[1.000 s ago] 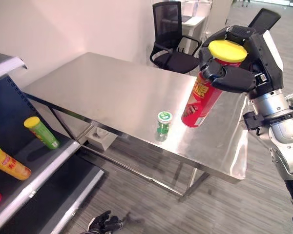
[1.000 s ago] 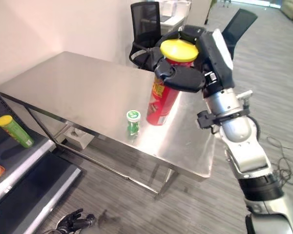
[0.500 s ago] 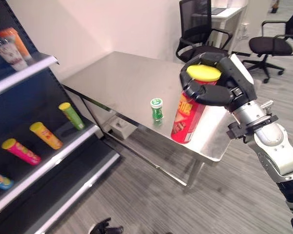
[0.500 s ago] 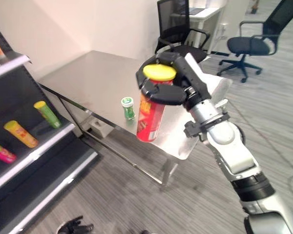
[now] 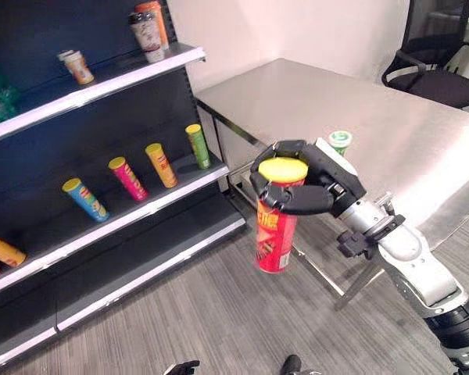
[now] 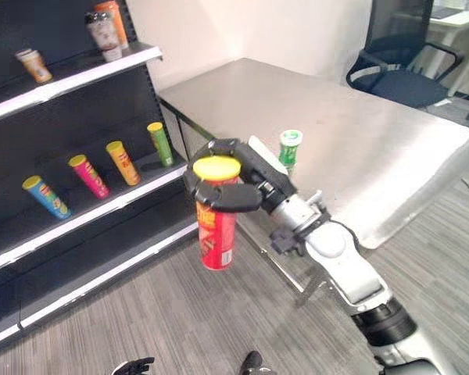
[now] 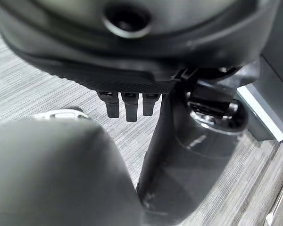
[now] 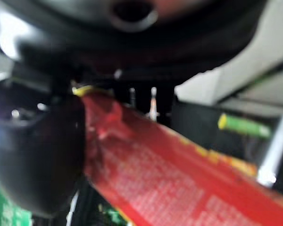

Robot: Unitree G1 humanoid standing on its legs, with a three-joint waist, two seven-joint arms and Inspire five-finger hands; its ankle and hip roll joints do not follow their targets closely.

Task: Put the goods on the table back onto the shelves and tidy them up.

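R hand [image 5: 309, 187] is wrapped tight round top of red can [image 5: 275, 234], held up over floor btwn shelf [image 5: 141, 211] & table [image 5: 391, 133]. Can looks stiff, light, smooth; may slip. Best grip: round the middle.

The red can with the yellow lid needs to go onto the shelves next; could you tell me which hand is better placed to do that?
The right hand: it already grips the red can below its yellow lid, off the table and facing the shelves. The left hand hangs low over the floor.

Red can [image 5: 276, 234] — upright, held aloft.
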